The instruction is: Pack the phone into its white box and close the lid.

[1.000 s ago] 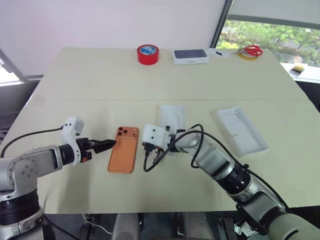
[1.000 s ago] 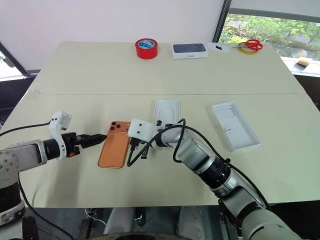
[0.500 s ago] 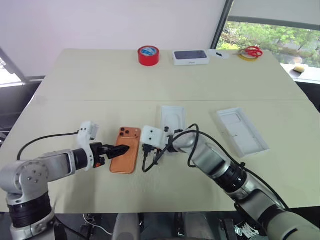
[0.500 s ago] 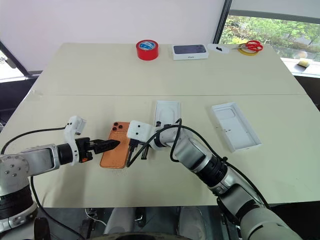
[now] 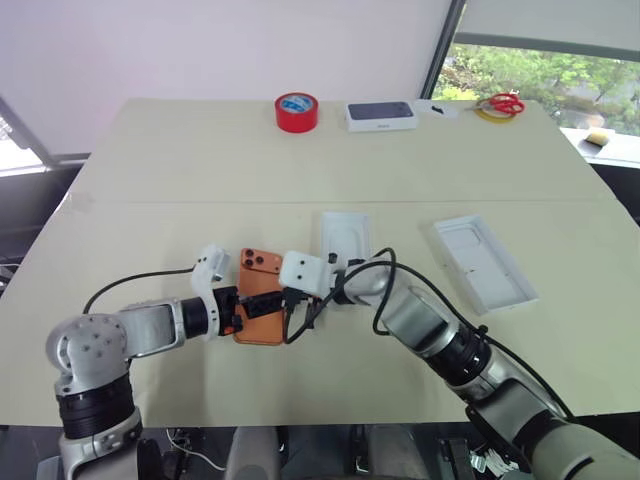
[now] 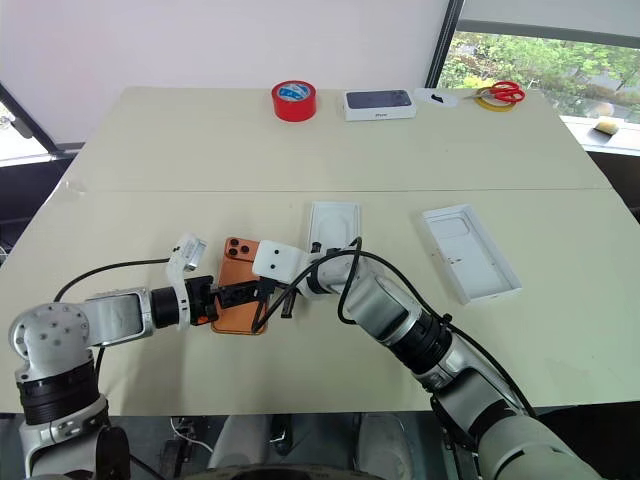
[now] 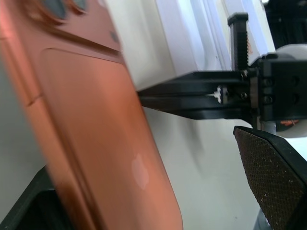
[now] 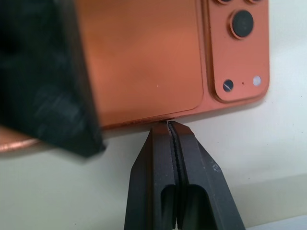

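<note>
**Fingers Stand Above and Below the Phone**

Fingers of our left gripper point(image 5: 262, 304) stand wide apart with the phone point(image 5: 262, 298) between them: 1 pad lies above its back, the other under its left long edge, and nothing is clamped yet. Our right gripper point(image 8: 173, 128) is fully closed, empty, with its tip at the phone's long edge on the side toward the white box point(image 5: 345, 236). The phone lies tilted, camera end away from us, long axis parallel to that box and just beside it. We judge the left arm better placed to lift. The lid point(image 5: 484, 262) lies well beyond the box.
</note>
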`<state>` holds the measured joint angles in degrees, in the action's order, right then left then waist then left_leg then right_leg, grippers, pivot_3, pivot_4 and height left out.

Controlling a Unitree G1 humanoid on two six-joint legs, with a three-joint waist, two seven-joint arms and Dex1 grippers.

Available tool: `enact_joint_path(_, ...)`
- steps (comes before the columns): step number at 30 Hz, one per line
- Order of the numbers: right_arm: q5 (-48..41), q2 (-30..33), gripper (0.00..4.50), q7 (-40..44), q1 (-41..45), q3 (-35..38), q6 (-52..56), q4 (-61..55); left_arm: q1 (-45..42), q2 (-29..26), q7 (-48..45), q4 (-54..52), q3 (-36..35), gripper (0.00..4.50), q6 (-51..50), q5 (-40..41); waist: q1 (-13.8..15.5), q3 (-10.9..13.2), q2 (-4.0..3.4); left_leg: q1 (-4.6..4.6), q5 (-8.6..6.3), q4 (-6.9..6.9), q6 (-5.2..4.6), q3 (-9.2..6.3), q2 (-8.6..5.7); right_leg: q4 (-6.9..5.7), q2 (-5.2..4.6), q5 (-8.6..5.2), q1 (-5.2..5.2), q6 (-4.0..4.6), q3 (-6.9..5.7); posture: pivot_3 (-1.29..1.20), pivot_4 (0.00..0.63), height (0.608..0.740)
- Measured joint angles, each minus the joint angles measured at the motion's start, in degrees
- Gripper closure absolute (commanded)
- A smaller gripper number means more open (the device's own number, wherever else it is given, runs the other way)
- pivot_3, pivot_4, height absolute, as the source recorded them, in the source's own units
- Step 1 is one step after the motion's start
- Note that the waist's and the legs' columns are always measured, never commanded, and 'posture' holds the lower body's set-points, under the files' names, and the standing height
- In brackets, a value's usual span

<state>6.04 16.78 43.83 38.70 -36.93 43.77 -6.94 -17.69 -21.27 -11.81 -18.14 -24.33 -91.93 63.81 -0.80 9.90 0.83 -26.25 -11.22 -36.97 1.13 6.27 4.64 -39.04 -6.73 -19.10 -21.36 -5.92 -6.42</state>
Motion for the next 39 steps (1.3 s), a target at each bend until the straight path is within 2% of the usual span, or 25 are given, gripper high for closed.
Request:
enact_joint_path(8,0.0,-0.2,4.48,-0.2,-0.1,0.0,0.2,0.1,-1.6,-1.2,1.0,3.9,-2.0,0.07,-0.1,0.7,-0.1,0.0,0.0,0.0,-0.01,0.03,-0.02,0.0,0.03,0.0,0.04,0.0,-0.04,0.01,0.0,0.0,0.15,0.73)
enact_joint_path(11,-0.1,-0.3,4.5,-0.3,-0.1,0.0,0.2,0.1,-2.0,-1.1,2.3,5.2,-4.1,0.93,-0.1,0.3,-0.2,0.0,0.0,0.0,-0.01,0.04,-0.01,0.0,0.04,0.0,0.04,0.0,-0.05,0.01,0.0,0.0,0.15,0.73)
enact_joint_path(15,-0.1,-0.3,4.5,-0.3,-0.1,0.0,0.2,0.0,-1.3,-1.1,4.2,5.9,-5.2,2.86,-0.1,-0.4,-0.2,0.0,0.01,-0.03,-0.01,0.05,-0.01,0.01,0.04,0.0,0.04,0.0,-0.07,0.01,0.01,0.0,0.15,0.73)
enact_joint_path(23,0.0,-0.1,4.5,-0.3,-0.1,0.1,0.2,0.0,-1.1,-0.6,5.8,8.2,-8.7,2.86,-0.1,0.3,-0.1,0.0,0.02,-0.04,-0.02,0.05,-0.01,0.0,0.04,0.01,0.04,0.0,-0.09,0.01,0.0,0.0,0.15,0.73)
enact_joint_path(26,0.0,0.0,4.5,-0.3,-0.1,0.1,-0.2,0.0,-1.1,-0.5,6.1,8.3,-8.9,3.73,-0.1,0.6,-0.1,0.0,0.02,-0.04,-0.02,0.05,-0.01,0.01,0.04,0.01,0.03,0.0,-0.09,0.01,0.0,0.0,0.15,0.73)
enact_joint_path(28,-0.2,0.2,4.5,-0.3,-0.1,1.0,0.0,0.0,-1.8,0.5,4.8,8.1,-10.3,4.45,0.0,3.6,0.1,0.0,0.03,-0.02,-0.02,0.05,-0.01,-0.02,0.04,0.03,0.02,0.0,-0.09,0.01,-0.02,0.0,0.15,0.73)
enact_joint_path(35,-4.5,5.0,4.5,1.4,-0.7,10.9,0.6,-8.5,-5.0,4.8,11.7,9.9,-13.3,4.48,0.3,7.7,0.4,0.0,0.08,-0.07,-0.03,0.1,-0.04,-0.06,0.02,0.07,0.02,0.0,-0.07,0.01,-0.03,0.0,0.15,0.73)
enact_joint_path(39,-8.2,10.5,4.5,3.6,-5.6,18.0,-2.2,-14.8,-9.4,7.3,17.6,12.3,-13.5,4.48,2.9,11.2,1.1,0.1,0.26,-0.16,-0.05,0.05,-0.07,-0.06,-0.03,0.17,-0.02,0.0,-0.06,0.0,-0.04,0.0,0.15,0.73)
